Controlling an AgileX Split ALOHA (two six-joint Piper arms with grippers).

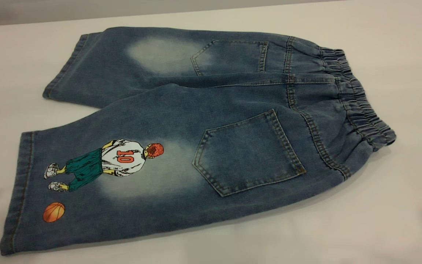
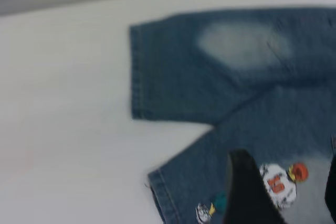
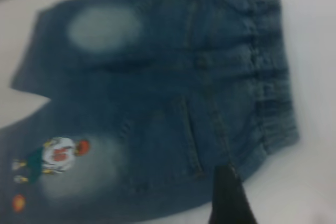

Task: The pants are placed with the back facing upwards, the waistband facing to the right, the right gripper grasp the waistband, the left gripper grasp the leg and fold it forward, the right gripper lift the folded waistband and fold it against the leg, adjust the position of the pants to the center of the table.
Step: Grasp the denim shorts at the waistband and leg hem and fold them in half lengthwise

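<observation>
1. The pants (image 1: 203, 135) lie flat on the white bench (image 1: 398, 55), back side up, unfolded.
2. The waistband (image 1: 357, 99) is at the right end; both hems point left.
3. The leg (image 1: 97, 183) with the number 10 player and orange ball lies nearer the camera, the plain leg (image 1: 123, 66) behind it.
4. The left hand (image 2: 283, 203) hangs above the printed leg, its two dark fingers (image 2: 244, 192) spread apart, holding nothing.
5. The right hand shows one dark finger (image 3: 228, 198) over the pants' edge below the waistband; it is part open, holding nothing.
</observation>
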